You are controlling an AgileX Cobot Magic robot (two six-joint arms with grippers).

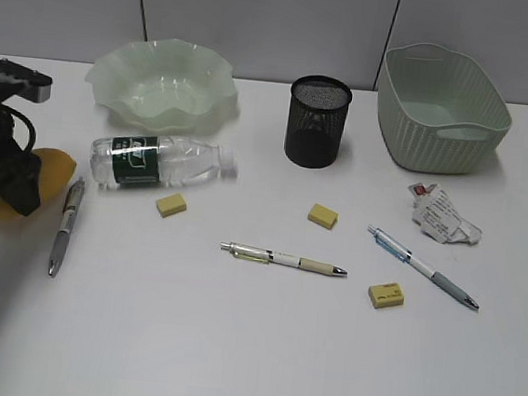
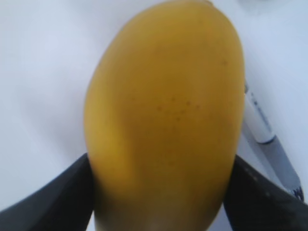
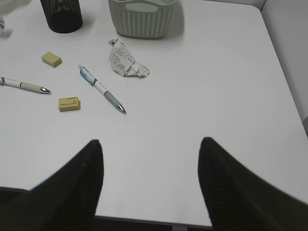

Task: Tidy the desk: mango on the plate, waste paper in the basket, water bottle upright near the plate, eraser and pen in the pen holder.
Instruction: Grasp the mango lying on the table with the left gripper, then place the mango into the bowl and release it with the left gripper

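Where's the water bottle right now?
In the exterior view the water bottle lies on its side at left-centre of the desk, just in front of the plate, with an eraser near its front.

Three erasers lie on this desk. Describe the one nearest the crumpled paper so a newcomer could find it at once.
Start at the pale green woven basket at the back right, then drop to the waste paper in front of it. The eraser lies nearer the front, just left of the blue-tipped pen with the grey grip. Unlike the two plain erasers, it bears printing on top.
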